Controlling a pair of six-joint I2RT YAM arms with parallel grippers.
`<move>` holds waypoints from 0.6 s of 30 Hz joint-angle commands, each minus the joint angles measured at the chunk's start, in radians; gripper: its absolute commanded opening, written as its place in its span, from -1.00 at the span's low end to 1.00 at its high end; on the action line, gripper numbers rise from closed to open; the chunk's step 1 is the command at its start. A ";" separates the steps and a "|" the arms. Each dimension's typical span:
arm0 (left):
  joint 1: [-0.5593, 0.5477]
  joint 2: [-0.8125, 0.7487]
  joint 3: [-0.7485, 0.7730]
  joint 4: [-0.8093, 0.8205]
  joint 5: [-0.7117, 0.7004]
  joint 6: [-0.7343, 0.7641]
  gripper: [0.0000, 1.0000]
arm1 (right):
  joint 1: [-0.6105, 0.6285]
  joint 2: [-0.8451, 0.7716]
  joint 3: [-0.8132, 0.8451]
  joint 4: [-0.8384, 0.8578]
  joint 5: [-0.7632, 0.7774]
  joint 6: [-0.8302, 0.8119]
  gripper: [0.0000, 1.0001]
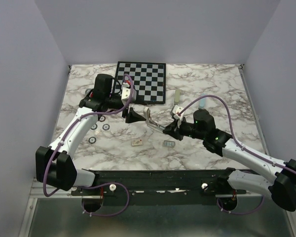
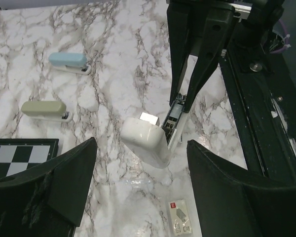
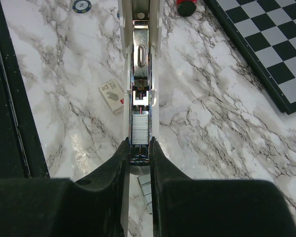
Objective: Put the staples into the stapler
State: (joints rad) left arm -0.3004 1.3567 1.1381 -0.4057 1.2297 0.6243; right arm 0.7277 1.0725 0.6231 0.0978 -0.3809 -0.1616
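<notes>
My right claw (image 3: 139, 150) is closed tight on one end of the open white plastic stapler (image 3: 140, 74). My left claw (image 1: 133, 115) is spread wide and holds nothing. The small silvery-grey block of staples (image 1: 168, 143) lies on the marble desk (image 1: 207, 79) just beside my right claw, half hidden in its wrist view.

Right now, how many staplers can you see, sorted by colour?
white stapler: 1
green stapler: 1
blue stapler: 1
Total: 3
</notes>
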 commanded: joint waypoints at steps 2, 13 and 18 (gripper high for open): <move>0.007 -0.014 0.025 -0.038 0.135 0.026 0.58 | 0.007 -0.040 0.049 -0.046 -0.038 -0.027 -0.99; 0.006 -0.007 0.041 -0.024 0.203 -0.011 0.32 | 0.007 -0.043 0.058 -0.076 -0.095 -0.038 -0.99; 0.004 -0.008 0.037 -0.010 0.214 -0.037 0.08 | 0.007 -0.043 0.066 -0.086 -0.102 -0.042 -0.99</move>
State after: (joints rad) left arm -0.3004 1.3521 1.1519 -0.4427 1.3663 0.5903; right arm 0.7277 1.0458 0.6407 0.0124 -0.4423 -0.1856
